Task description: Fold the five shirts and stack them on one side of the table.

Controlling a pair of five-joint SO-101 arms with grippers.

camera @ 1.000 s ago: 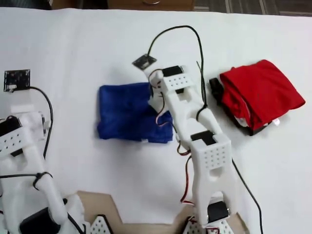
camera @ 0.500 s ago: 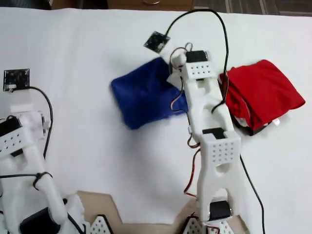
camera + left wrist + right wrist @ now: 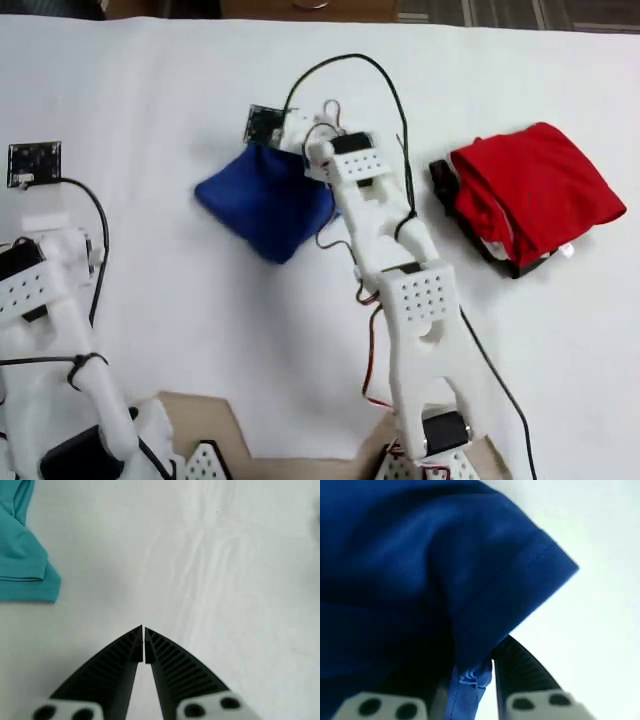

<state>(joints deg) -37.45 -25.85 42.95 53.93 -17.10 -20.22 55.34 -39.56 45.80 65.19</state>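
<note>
A folded blue shirt (image 3: pixel 265 198) lies in the middle of the white table, turned like a diamond. My right gripper (image 3: pixel 308 165) is shut on the blue shirt's (image 3: pixel 420 570) right corner, with cloth pinched between the fingers (image 3: pixel 520 675). A folded red shirt (image 3: pixel 535 190) rests on a dark garment at the right side. My left arm stands at the left edge; its gripper (image 3: pixel 143 645) is shut on nothing above bare table. A teal shirt (image 3: pixel 22 550) lies at the corner of the left wrist view.
Black cables loop over the table above the right arm (image 3: pixel 345 70) and beside the left arm (image 3: pixel 95 215). A cardboard base (image 3: pixel 200 430) sits at the near edge. White tablecloth (image 3: pixel 150 90) spreads open at the far left.
The right arm swung the blue shirt right toward the red stack, then back left; the shirt has turned from a flat rectangle into a diamond. The left arm stayed still.
</note>
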